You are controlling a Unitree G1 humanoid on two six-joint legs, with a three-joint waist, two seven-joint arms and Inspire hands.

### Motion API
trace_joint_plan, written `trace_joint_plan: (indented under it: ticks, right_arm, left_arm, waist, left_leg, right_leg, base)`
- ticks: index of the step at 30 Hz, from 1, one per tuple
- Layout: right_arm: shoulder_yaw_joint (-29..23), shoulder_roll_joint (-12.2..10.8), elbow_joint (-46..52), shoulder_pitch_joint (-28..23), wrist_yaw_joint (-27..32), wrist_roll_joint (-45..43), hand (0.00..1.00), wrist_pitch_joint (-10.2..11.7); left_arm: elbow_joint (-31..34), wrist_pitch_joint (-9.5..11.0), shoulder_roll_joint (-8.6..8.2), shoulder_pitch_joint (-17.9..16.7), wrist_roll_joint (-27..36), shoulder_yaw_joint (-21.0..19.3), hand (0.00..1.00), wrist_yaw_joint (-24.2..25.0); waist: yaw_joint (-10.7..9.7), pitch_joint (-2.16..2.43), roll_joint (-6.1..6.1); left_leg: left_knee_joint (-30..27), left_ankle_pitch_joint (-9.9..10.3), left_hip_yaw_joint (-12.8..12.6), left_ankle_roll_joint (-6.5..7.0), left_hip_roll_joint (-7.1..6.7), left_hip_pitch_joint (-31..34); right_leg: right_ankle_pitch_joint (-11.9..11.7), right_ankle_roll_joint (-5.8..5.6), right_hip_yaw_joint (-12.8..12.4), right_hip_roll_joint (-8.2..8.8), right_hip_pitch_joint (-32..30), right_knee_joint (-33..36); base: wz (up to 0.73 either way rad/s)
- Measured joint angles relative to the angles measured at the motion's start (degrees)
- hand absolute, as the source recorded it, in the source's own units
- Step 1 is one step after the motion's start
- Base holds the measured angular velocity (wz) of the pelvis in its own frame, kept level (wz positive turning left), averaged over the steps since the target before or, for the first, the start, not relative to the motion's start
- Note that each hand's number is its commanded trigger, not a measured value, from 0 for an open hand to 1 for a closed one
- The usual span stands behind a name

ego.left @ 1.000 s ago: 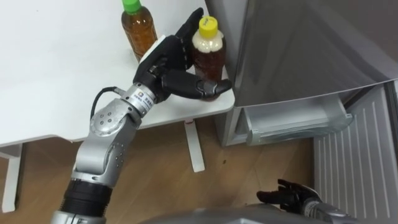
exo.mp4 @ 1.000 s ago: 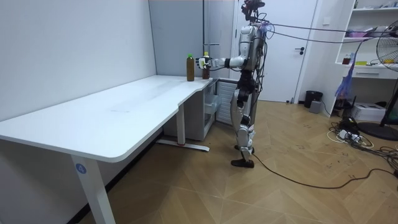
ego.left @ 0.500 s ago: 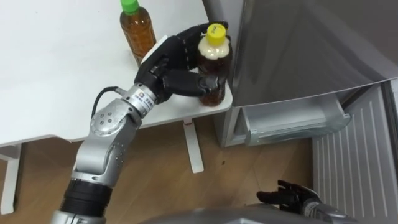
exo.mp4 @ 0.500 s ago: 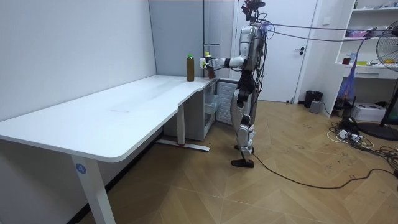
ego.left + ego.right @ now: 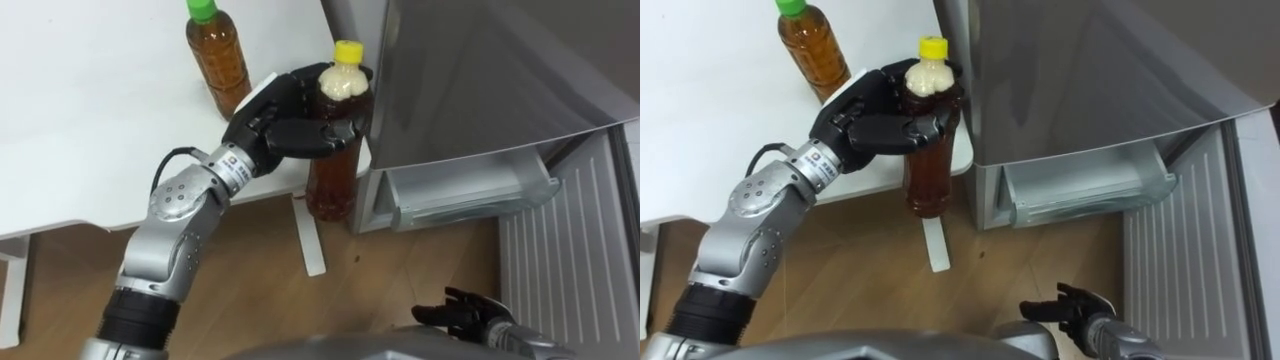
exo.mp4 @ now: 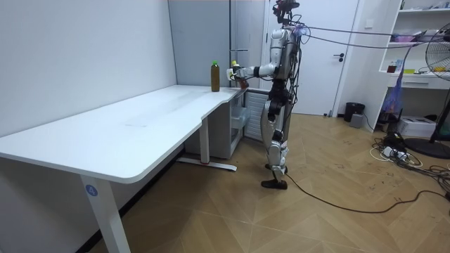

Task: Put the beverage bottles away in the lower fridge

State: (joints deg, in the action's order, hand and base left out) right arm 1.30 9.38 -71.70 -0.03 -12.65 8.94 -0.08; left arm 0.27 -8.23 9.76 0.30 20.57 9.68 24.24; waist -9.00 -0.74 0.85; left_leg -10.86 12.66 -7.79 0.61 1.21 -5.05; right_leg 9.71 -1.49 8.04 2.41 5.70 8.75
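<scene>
Green-capped bottle (image 5: 218,58): amber drink, upright on white tabletop (image 5: 90,120).
Left robot hand (image 5: 268,112): clenched round yellow-capped bottle.
Yellow-capped bottle (image 5: 331,185): brown drink, pale foam at neck; held off tabletop edge beside fridge (image 5: 470,70); middle hidden by fingers.
Right robot hand (image 5: 462,312): fingers relaxed, empty; partly cut off.

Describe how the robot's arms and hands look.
The left hand has black fingers and a white back plate. Its silver wrist cuff carries a white label, with a black cable looping beside it; the arm above is silver-grey with a round joint. The right hand is black too.
</scene>
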Motion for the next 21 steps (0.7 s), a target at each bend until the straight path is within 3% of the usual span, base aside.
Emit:
trace_joint_plan:
  ticks: [14,21]
  right_arm:
    - [0.39,-0.25,-0.02,0.18,-0.01,-0.52,0.0,0.03]
    - [1.69,-0.48,0.13,-0.05,0.18,-0.17,0.0,0.09]
  left_arm:
    - [0.07,-0.01,0.13,0.0,-0.27,0.02,1.0,-1.74]
    - [2.39,0.01,-0.1,-0.09,-0.35,0.02,1.0,-3.89]
  waist:
    - [0.02,0.25,-1.07]
    - [1.64,0.24,-1.29]
  left_leg:
    - [-0.39,-0.01,0.19,-0.01,-0.03,0.33]
    - [-0.71,-0.01,0.49,-0.01,0.04,0.4]
  right_leg:
    - [0.0,0.0,0.86,0.13,0.24,-0.08]
    - [-0.08,0.11,0.95,0.12,0.3,0.08]
  base:
    - [0.02]
    - [0.01]
